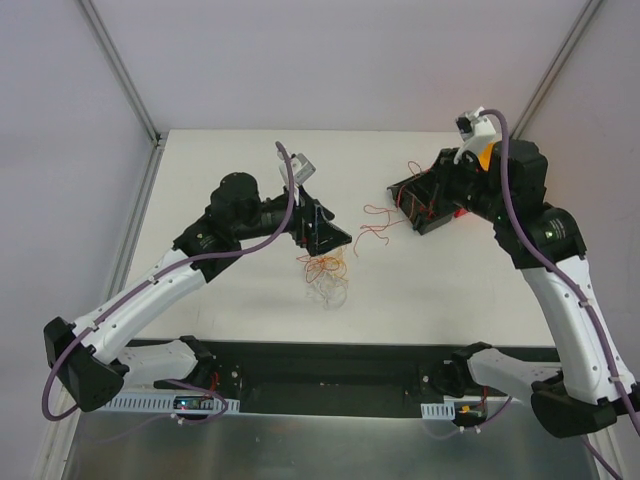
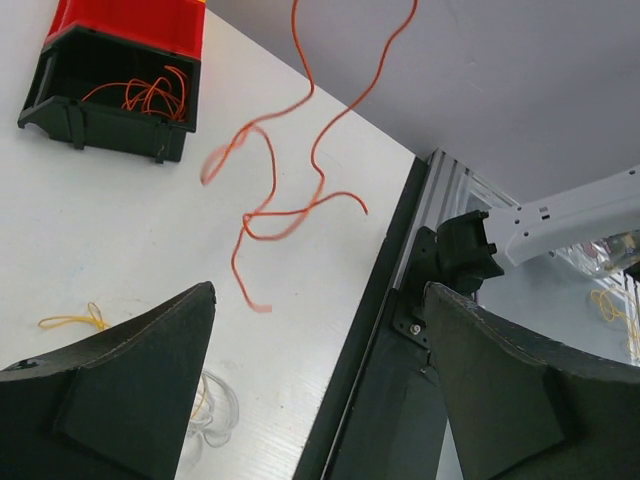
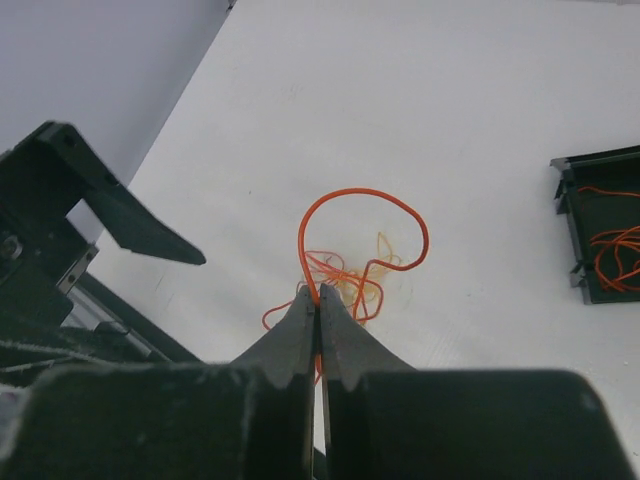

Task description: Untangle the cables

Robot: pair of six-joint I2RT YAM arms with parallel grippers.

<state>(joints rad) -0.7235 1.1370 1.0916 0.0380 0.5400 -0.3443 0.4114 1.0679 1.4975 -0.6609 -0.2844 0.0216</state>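
The cables' tangle (image 1: 325,272) of orange, yellowish and clear strands lies on the white table, just in front of my left gripper (image 1: 325,232). That gripper (image 2: 320,295) is open and empty; clear and yellow strands (image 2: 215,405) show beside its left finger. My right gripper (image 3: 318,292) is shut on one orange cable (image 3: 365,195), which loops up from the fingertips, high above the tangle (image 3: 350,280). In the top view the right gripper (image 1: 420,178) is raised near the bin, and the orange cable (image 1: 375,225) dangles below it. The same cable (image 2: 290,190) hangs blurred in the left wrist view.
A black bin (image 1: 440,222) holding several orange strands stands on the table at the right; it also shows in the left wrist view (image 2: 110,130) and the right wrist view (image 3: 570,230). A loose yellow strand (image 2: 70,320) lies apart. The table's black front rail (image 2: 370,330) is near.
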